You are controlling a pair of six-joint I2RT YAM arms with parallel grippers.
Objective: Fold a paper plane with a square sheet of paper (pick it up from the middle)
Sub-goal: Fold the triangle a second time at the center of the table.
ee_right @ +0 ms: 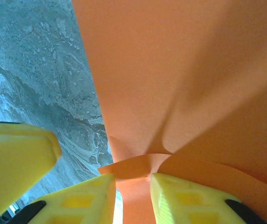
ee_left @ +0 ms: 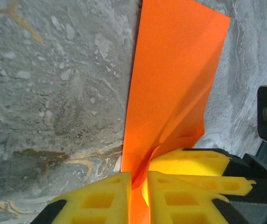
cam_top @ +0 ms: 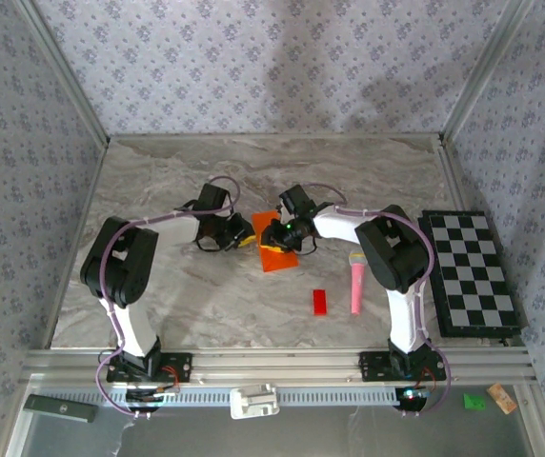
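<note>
**Top view.** The square sheet of paper (cam_top: 274, 255) sits near the middle of the table (cam_top: 158, 190), between the two wrists.
- The left gripper (cam_top: 246, 236) meets its left side. The right gripper (cam_top: 280, 234) is over its far part.
- The paper shows as one compact orange patch. No pointed nose or wings can be made out.
- The red block (cam_top: 319, 301) and the pink microphone (cam_top: 357, 283) lie apart on the near right, untouched. The checkerboard (cam_top: 470, 271) is at the right edge.

**Left wrist.** The left gripper (ee_left: 138, 184) is closing on the paper (ee_left: 171, 79).
- The sheet passes straight between the yellow fingers (ee_left: 105, 200) and puckers softly there.
- Beyond the fingers it runs away over the marble as a long, smooth panel. No sharp crease is visible on it.

**Right wrist.** The right gripper (ee_right: 132, 184) is also closing on the paper (ee_right: 185, 70).
- A small tab lies between its open fingers (ee_right: 175, 198).
- The sheet fans out beyond them with gentle ridges, which are bends and not folds.
- Another yellow finger shows at lower left; I take it to be the left gripper's.

**Progress (judgement).**
- Done: the sheet is reached by both arms and partly raised.
- Not confirmed: a first fold. I cannot tell whether the sheet is doubled over.
- Left to do: the centre crease, the nose corners and the wings, which is nearly all of the folding.
</note>
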